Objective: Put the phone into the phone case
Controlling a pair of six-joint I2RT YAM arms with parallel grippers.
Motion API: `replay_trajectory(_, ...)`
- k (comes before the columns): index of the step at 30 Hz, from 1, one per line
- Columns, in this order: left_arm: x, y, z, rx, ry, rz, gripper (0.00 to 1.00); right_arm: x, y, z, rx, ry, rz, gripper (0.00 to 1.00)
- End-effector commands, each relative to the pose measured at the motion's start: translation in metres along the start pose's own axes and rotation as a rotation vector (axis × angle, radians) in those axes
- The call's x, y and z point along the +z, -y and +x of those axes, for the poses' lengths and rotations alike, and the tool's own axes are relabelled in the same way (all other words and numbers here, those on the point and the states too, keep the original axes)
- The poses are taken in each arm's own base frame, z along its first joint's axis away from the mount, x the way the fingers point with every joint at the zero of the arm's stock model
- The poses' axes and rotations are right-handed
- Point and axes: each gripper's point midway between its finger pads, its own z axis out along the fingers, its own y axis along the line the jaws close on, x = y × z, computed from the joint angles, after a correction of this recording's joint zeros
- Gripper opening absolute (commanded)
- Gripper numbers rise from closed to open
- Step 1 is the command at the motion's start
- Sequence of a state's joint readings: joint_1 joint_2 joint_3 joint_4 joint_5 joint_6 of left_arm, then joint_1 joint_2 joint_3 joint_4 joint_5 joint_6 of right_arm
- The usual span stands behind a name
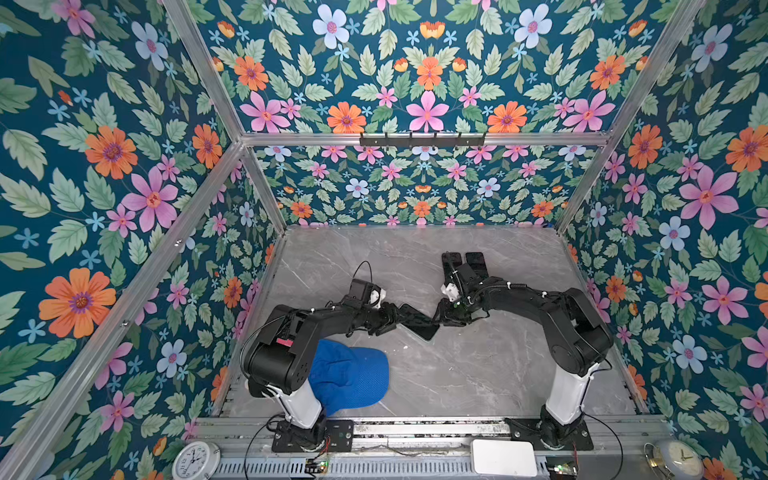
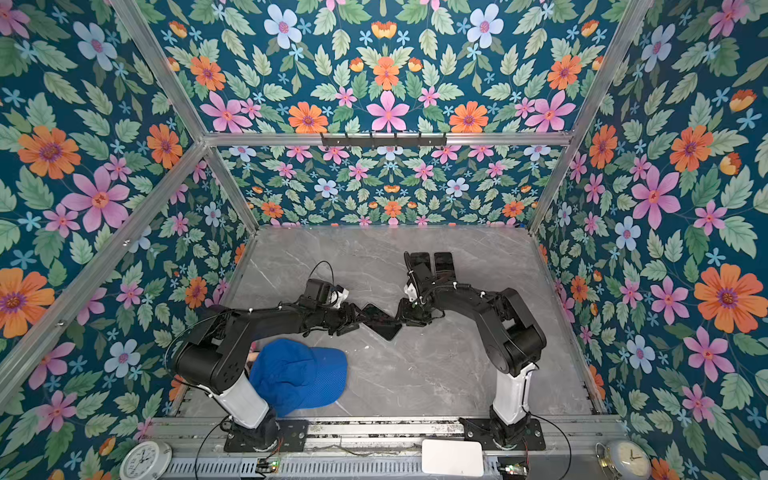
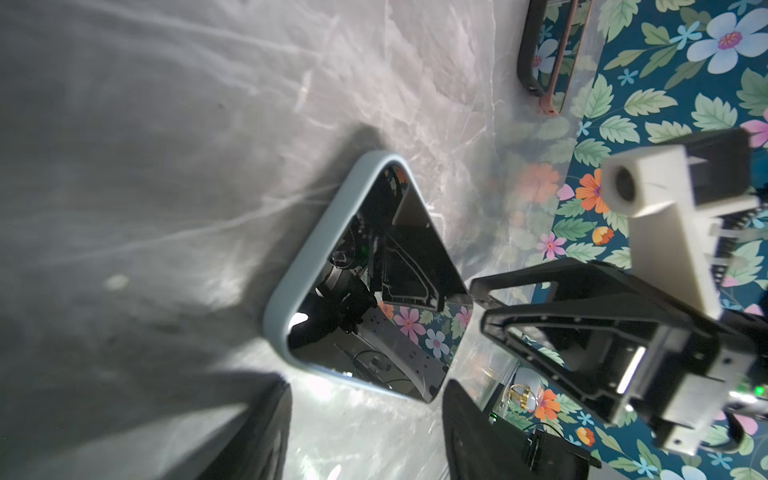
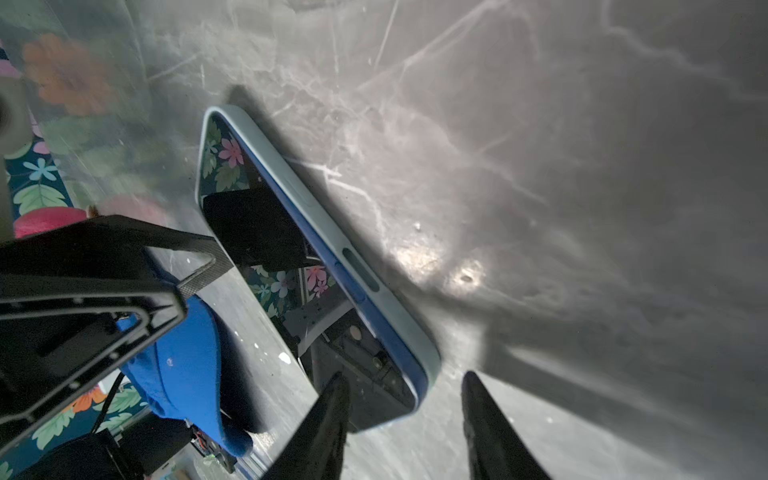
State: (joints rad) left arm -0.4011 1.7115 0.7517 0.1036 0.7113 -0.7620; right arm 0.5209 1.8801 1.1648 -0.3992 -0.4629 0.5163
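Both top views: we found the phone [image 1: 420, 326] flat on the bench [image 1: 478, 374], between left claw [image 1: 397, 319] and right claw [image 1: 441, 318].
Left wrist: left claw [image 3: 365, 436] stood apart, gripping nothing; phone [image 3: 374, 291], not fully seated in pale-blue phone case [image 3: 300, 266], lay just ahead.
Right wrist: right claw [image 4: 405, 424] stood apart, the phone's near corner between its fingers [image 4: 328, 424].

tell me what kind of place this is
Likely a robot test booth: a left arm and right arm bolted at a marble-look table, boxed in by a metal frame with floral panels.
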Motion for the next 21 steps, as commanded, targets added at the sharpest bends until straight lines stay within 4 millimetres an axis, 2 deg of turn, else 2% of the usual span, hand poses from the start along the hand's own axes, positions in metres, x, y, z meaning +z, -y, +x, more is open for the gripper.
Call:
replay_trajectory(1,0.004,-0.01,0.003,-0.034,-0.011,-0.04,0.6,0.003,-0.007,0.001,-0.028,-0.022,-0.046,0.45)
replay_trajectory(7,0.014,-0.007,-0.001,-0.031,-0.024,-0.03,0.59,0.003,-0.016,0.006,-0.022,-0.041,-0.098,0.41)
replay_trajectory(21,0.031,0.001,-0.016,-0.013,-0.034,-0.003,0.58,0.008,-0.032,0.032,-0.004,-0.073,-0.123,0.37)
